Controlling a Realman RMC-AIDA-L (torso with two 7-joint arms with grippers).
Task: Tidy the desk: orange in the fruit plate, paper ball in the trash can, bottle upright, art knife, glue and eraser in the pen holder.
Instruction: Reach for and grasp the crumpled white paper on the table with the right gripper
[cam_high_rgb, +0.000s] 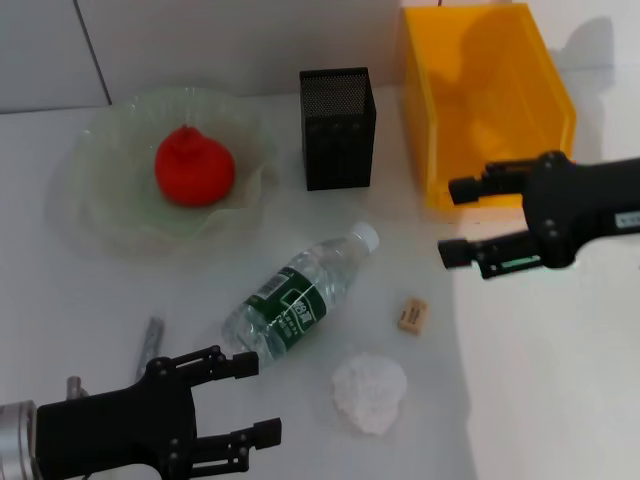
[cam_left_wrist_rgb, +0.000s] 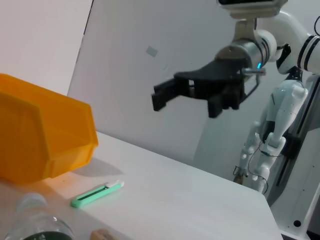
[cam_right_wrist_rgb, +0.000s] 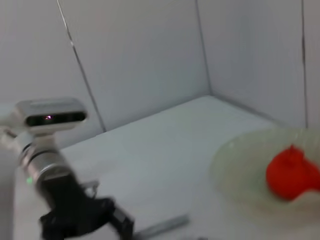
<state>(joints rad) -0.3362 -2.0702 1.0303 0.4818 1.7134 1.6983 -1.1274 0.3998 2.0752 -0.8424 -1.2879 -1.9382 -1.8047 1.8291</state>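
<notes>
Orange: the orange (cam_high_rgb: 194, 167) already sits inside the fruit plate (cam_high_rgb: 100, 215) at the far left of the surface; this step looks done.
Bottle: the bottle (cam_high_rgb: 298, 294) lies on its side mid-surface, cap toward the pen holder (cam_high_rgb: 338, 128); not yet upright.
Paper ball: the paper ball (cam_high_rgb: 370, 391) rests on the surface near the front, well apart from the trash can (cam_high_rgb: 484, 100).
Eraser: the eraser (cam_high_rgb: 412, 314) lies between bottle and right arm, not yet in the holder.
Art knife: a green knife (cam_left_wrist_rgb: 97, 194) lies on the surface beside the trash can.
Left end effector (cam_high_rgb: 244, 399): fingers apart, empty, near the bottle's base.
Right end effector (cam_high_rgb: 457, 221): fingers apart, empty, hovering before the trash can.
</notes>
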